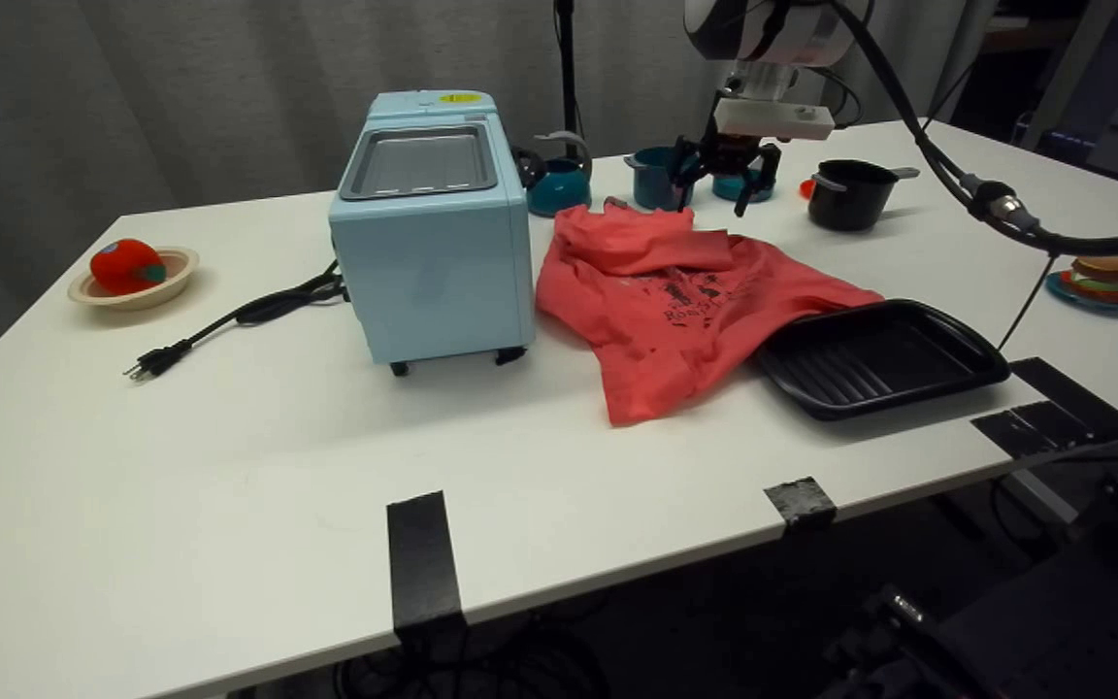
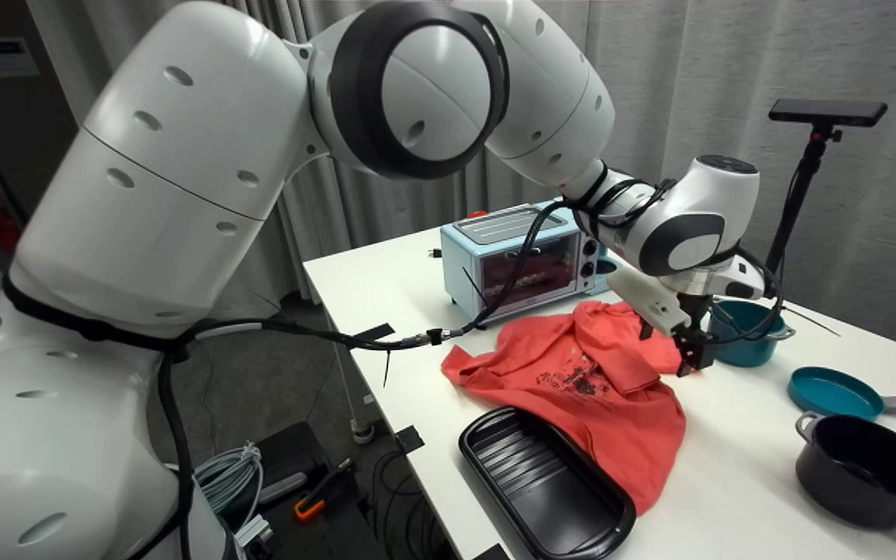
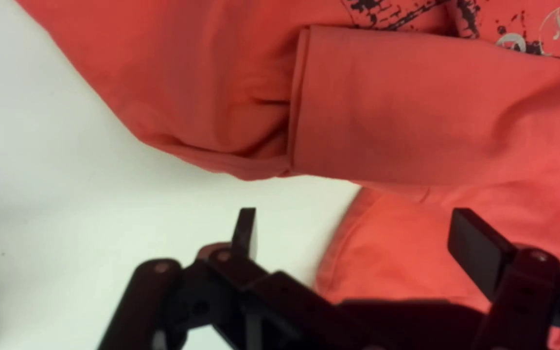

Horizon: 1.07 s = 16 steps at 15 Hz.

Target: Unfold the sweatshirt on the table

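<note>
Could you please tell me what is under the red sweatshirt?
The red sweatshirt lies on the white table, visible beside it; whatever else might be beneath is covered and cannot be seen.

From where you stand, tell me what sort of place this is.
Likely a robotics lab rather than a working kitchen: a robot arm reaches over a white table, where a toaster oven stands near a loose power plug.
</note>
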### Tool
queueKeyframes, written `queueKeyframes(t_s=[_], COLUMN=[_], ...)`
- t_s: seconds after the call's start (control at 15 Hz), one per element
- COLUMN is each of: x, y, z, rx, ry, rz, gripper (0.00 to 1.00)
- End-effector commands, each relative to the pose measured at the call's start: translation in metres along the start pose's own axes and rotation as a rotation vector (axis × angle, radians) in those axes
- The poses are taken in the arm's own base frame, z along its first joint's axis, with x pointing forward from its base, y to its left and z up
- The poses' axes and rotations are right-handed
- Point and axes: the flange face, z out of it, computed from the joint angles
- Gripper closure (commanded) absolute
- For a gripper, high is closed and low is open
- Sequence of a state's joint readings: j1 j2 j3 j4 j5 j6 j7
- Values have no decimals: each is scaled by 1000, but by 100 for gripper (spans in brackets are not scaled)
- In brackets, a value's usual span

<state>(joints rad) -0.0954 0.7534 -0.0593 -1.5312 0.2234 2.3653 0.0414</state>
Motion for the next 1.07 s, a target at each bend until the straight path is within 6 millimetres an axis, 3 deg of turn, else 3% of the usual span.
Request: queueKeyframes(t_s=[0.0,0.67,0.8,1.0], x=[6,3,3,1], y=[0,-16,-24,-33], z=[14,25,28,35], rx=[-14,10,16,19], ry=[-83,-204,-205,-212], rz=[36,25,18,5], gripper=[0,0,13,40])
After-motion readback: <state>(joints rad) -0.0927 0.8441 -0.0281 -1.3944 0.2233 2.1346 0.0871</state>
